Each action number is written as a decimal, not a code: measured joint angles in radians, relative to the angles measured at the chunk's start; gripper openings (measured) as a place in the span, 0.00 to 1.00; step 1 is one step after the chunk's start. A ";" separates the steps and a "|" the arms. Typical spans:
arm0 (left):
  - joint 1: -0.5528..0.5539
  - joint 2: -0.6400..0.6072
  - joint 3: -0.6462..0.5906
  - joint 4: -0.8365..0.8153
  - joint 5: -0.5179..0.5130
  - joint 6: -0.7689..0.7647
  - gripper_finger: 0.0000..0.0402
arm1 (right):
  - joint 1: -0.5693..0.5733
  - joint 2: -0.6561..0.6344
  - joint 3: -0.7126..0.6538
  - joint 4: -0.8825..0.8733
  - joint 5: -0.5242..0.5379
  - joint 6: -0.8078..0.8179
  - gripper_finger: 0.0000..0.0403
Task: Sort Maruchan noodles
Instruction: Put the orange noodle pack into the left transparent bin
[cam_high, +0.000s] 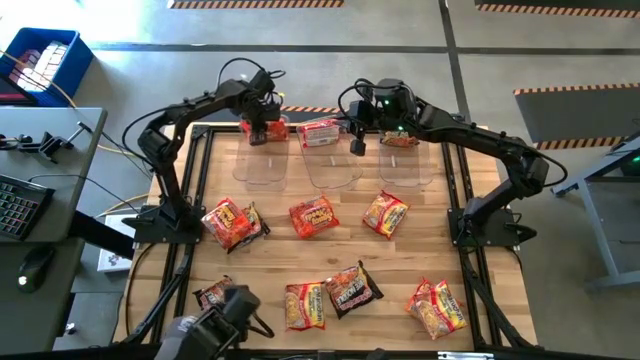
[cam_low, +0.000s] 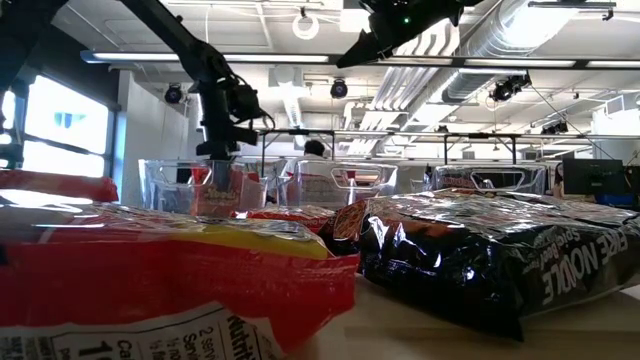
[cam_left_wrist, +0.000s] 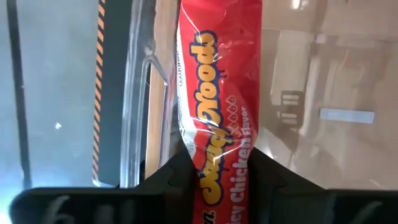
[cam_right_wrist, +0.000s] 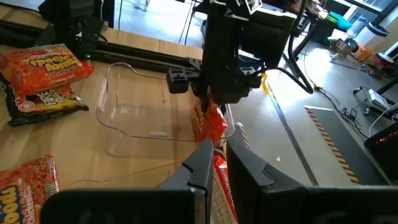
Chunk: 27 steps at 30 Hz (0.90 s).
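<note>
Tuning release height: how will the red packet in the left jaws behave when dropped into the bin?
The red packet hangs straight, so it is probably fairly stiff. Glossy wrapper, likely slippery. May lean against the clear bin wall.

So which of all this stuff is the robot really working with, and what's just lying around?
Part of the job:
- noodle packets scattered on the table
- red packet between the left gripper's fingers, over the leftmost bin
- three clear bins
- right gripper, at the middle bin

Just lying about:
- keyboard and mouse on the side desk
- blue crate on the floor
</note>
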 joint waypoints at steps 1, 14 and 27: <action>-0.003 0.000 0.000 0.005 -0.014 0.000 0.23 | 0.000 0.000 0.000 0.000 0.000 0.000 0.07; -0.016 -0.001 0.000 0.030 -0.088 0.000 0.37 | 0.000 0.000 0.000 -0.019 -0.021 0.001 0.07; -0.027 -0.077 0.000 0.027 -0.104 -0.024 0.42 | 0.000 0.000 0.000 -0.028 -0.037 0.001 0.07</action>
